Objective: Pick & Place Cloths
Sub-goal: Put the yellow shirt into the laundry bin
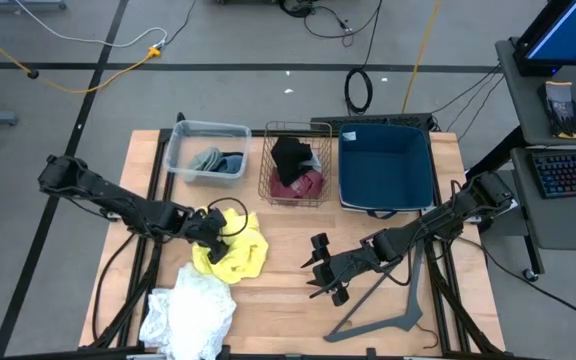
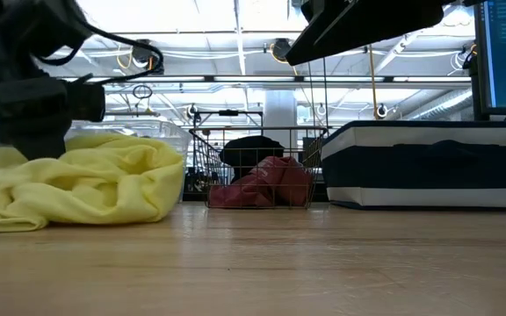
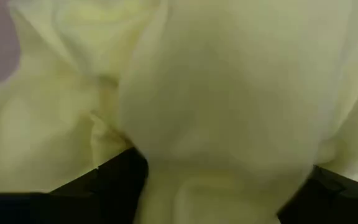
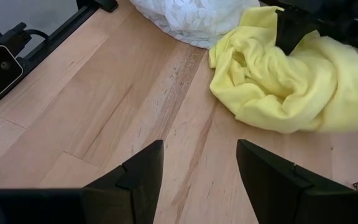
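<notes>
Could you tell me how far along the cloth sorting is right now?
Done: black and maroon cloths lie in the wire basket, grey and teal ones in the clear bin. In hand: left gripper on the yellow cloth. Left: white cloth.

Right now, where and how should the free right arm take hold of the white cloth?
Grip the raised crumpled ridge of the white cloth, coming from above. It lies bunched at the table's near-left edge, beside the yellow cloth that the left gripper is pressed into. The right gripper is open over bare wood.
</notes>
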Robot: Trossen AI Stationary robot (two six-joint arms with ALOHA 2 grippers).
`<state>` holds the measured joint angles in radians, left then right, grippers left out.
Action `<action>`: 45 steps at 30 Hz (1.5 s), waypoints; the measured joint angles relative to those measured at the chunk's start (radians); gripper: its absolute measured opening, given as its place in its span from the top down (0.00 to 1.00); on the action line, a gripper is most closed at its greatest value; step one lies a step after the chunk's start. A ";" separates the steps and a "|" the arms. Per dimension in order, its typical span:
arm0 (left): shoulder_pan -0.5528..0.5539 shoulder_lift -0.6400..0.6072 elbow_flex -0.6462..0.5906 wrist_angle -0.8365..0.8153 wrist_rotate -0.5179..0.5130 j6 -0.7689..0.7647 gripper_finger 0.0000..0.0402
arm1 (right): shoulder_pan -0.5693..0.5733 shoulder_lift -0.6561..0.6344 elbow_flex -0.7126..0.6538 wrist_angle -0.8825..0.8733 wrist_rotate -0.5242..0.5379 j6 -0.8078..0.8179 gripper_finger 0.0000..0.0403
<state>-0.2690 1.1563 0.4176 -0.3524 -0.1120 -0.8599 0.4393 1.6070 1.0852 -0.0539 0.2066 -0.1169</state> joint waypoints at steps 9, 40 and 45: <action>0.001 0.000 -0.091 0.165 -0.035 0.028 0.63 | -0.004 0.000 0.000 0.005 0.000 0.000 0.51; -0.086 0.002 0.344 0.196 -0.153 0.481 0.89 | 0.021 0.000 0.000 0.337 0.264 -0.452 0.51; -0.104 0.002 0.417 0.123 -0.251 0.543 0.89 | 0.042 0.000 0.000 0.469 0.361 -0.639 0.51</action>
<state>-0.3725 1.1584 0.8349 -0.2290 -0.3626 -0.3164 0.4814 1.6070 1.0851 0.4156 0.5678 -0.7557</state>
